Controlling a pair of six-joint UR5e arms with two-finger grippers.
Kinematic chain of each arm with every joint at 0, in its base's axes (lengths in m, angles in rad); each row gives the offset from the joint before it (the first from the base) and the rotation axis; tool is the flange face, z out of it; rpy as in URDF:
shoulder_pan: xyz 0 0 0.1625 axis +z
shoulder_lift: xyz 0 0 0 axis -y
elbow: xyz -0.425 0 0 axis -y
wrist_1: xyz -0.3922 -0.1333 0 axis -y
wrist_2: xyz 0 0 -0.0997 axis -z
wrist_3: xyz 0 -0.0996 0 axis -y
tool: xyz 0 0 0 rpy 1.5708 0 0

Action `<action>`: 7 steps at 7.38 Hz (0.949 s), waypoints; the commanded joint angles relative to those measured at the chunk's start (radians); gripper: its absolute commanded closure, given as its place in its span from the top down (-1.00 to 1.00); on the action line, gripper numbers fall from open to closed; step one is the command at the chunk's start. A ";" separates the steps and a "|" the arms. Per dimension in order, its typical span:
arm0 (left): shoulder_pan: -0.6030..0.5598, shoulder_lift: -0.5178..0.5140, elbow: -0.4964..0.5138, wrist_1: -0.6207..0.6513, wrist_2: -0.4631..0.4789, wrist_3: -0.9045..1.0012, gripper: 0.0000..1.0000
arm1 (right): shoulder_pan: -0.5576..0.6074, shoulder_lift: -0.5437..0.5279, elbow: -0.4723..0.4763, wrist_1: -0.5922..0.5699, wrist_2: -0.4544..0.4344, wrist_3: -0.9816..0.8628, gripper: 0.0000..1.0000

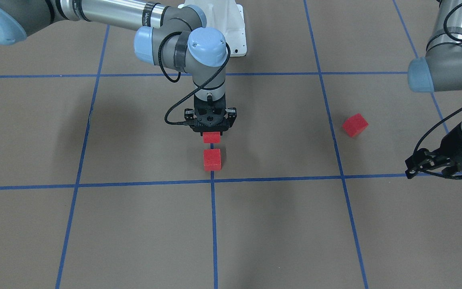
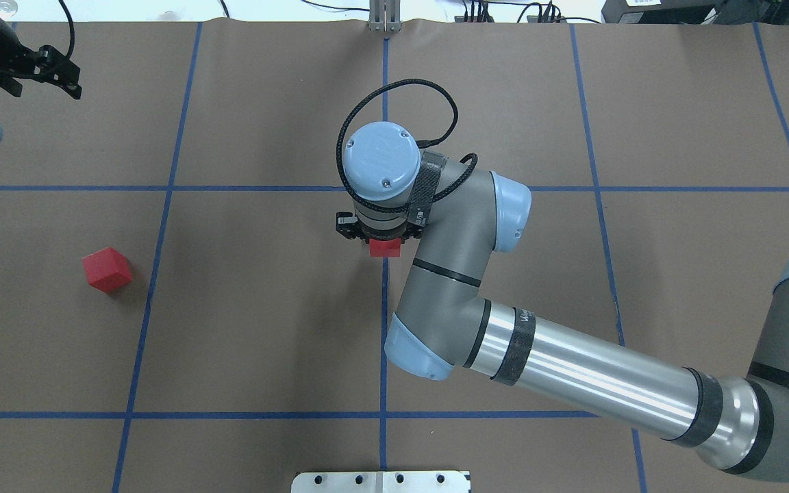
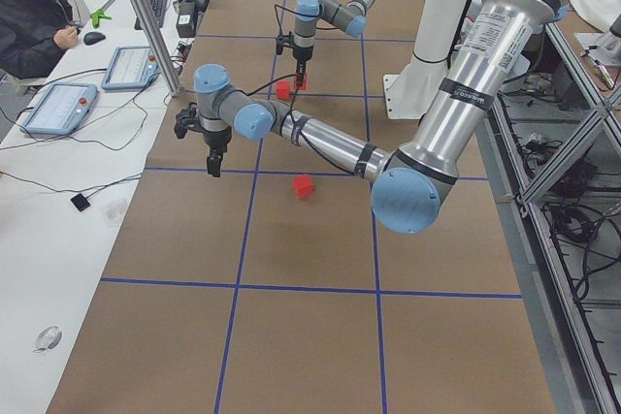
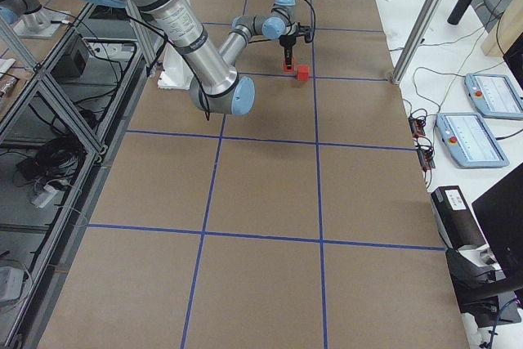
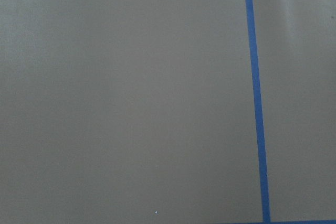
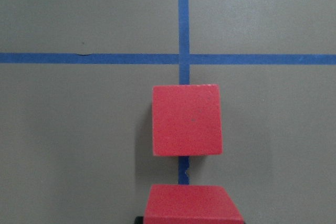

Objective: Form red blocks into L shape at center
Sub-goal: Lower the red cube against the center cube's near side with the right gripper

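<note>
Exterior front-facing: my right gripper clenches the held block at 12 o'clock from the set block, probably to line up the L's leg. The left gripper jaws stand open.

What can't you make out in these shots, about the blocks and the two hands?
Right hand: fingers hidden by its wrist overhead; wrist view crops the block below it, so grip unclear.
Block by the centre: covered overhead by the same wrist.
</note>
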 commanded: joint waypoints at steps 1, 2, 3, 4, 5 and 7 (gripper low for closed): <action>0.000 -0.002 0.000 0.001 0.000 -0.001 0.99 | 0.001 0.000 -0.012 0.006 -0.008 -0.013 -1.00; 0.000 -0.002 0.002 0.001 0.000 0.000 0.99 | 0.002 0.000 -0.017 0.006 -0.006 -0.024 -1.00; 0.000 -0.002 0.002 0.001 0.000 0.000 0.99 | 0.002 0.000 -0.023 0.008 -0.006 -0.024 -1.00; 0.000 -0.003 0.006 0.001 0.000 0.000 0.99 | 0.002 0.000 -0.028 0.008 -0.006 -0.026 -1.00; 0.000 -0.006 0.008 0.001 0.000 0.000 0.99 | 0.002 0.000 -0.031 0.008 -0.006 -0.041 -1.00; 0.000 -0.006 0.008 0.001 0.000 0.000 0.99 | 0.004 0.002 -0.035 0.009 -0.005 -0.052 -1.00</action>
